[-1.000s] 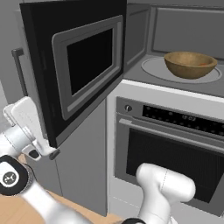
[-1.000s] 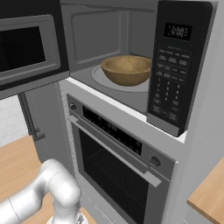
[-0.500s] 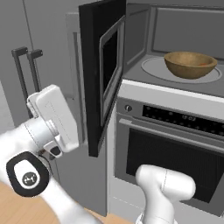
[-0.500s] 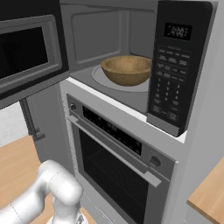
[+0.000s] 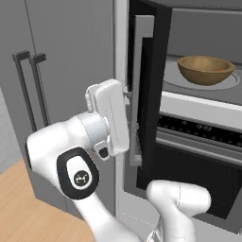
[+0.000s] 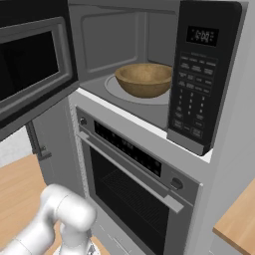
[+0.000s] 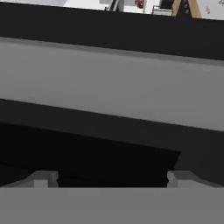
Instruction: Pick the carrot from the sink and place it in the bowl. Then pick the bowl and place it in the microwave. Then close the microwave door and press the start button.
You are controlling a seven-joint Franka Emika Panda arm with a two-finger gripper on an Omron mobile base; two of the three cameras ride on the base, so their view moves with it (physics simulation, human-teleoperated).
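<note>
The microwave door is standing partly open, edge-on just in front of the gripper, whose jaws are spread wide. Beyond it, the bowl is sitting on the microwave turntable, holding the carrot.

the brown wooden bowl sits upright on the round turntable plate inside the grey cavity of the microwave, with a sliver of the orange carrot showing inside it (seen from the left base view). the microwave door, black with a grey-framed dark window, stands partly open, swung out on the left side.
</note>
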